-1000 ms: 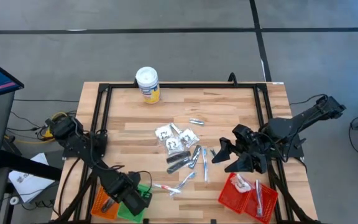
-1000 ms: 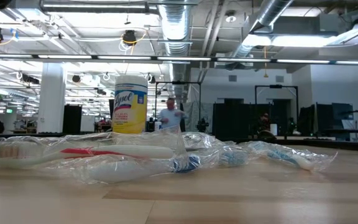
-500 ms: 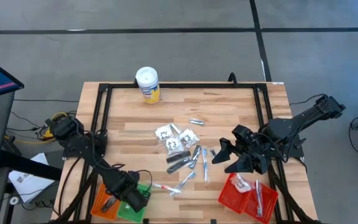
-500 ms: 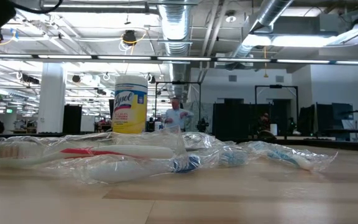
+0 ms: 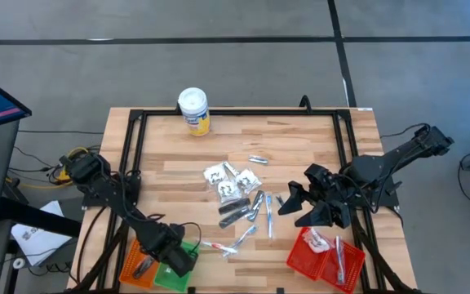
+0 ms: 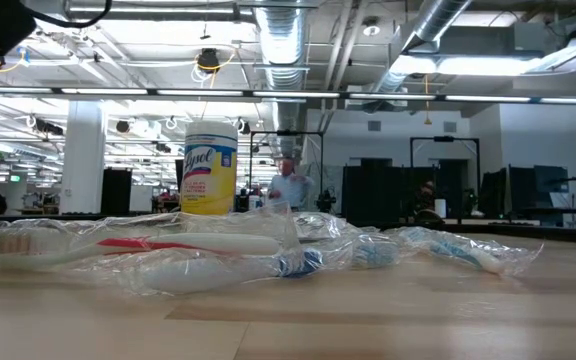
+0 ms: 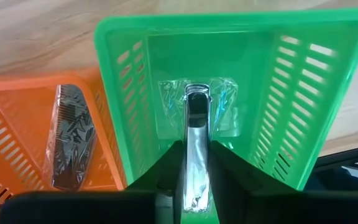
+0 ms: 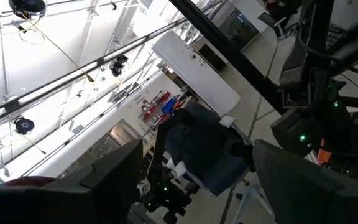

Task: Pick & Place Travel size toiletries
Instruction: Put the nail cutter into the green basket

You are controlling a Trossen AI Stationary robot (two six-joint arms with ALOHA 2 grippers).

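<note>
Beyond the wooden worktop [image 5: 300, 139] lies an open industrial hall with ceiling ducts and dark screens, where a person [image 6: 288, 185] stands far off, too blurred to describe. On the worktop's far edge stands a yellow canister [image 5: 194, 111] whose label reads "Lysol"; its smaller print cannot be read. Most travel size toiletries [image 5: 239, 196] lie scattered mid-worktop, nearer than that canister; up close, their clear wrappers blur the wrapped toothbrush [image 6: 138, 244]. Left end effector [image 7: 196, 180] sits over the green basket [image 7: 129, 93], its fingers close on either side of a slim silvery wrapped stick [image 7: 196, 137] whose tip reaches the basket floor; whether they still pinch it is hard to tell. Beside it, the orange basket [image 7: 17, 124] holds a dark comb [image 7: 70, 143]. Right end effector [image 5: 288, 204] hovers wide open and empty above the red basket [image 5: 304, 257], which holds a few wrapped items.
</note>
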